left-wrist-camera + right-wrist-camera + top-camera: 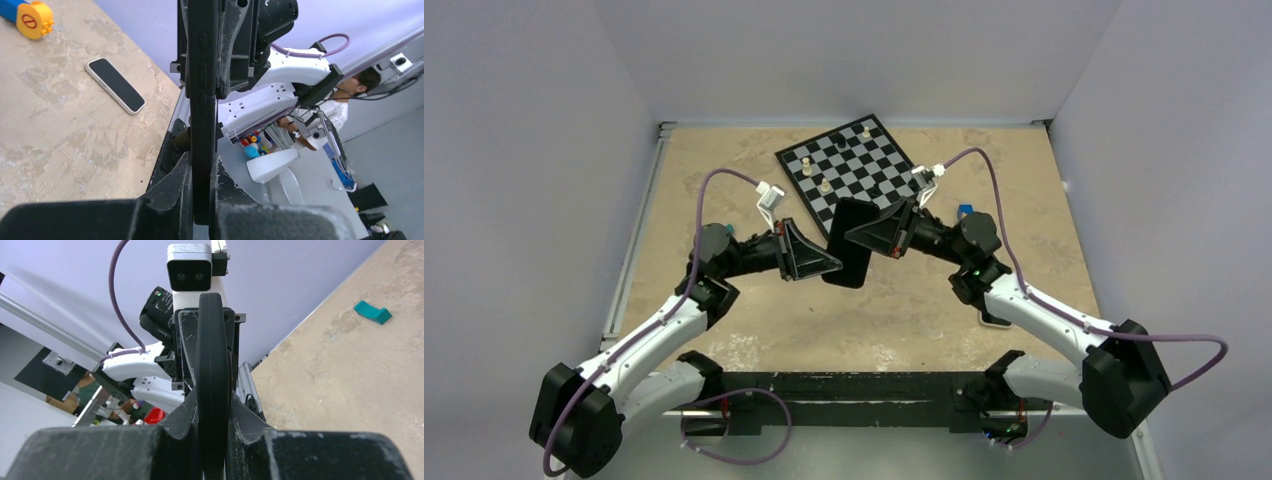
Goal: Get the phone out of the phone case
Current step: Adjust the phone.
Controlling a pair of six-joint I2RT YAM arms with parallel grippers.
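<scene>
The black phone case [849, 245] is held in the air over the middle of the table, between both grippers. My left gripper [829, 262] is shut on its left edge and my right gripper [856, 235] is shut on its right edge. Both wrist views show the case edge-on between the jaws: the left wrist view [202, 75] and the right wrist view [212, 350]. The phone [115, 85], black screen up with a white rim, lies flat on the table apart from the case. In the top view it [994, 320] is mostly hidden under the right arm.
A chessboard [854, 165] with several pieces lies at the back middle, just behind the case. A blue and yellow toy [27, 15] lies near the phone, at the right in the top view [964, 211]. A small teal block [372, 312] lies on the table.
</scene>
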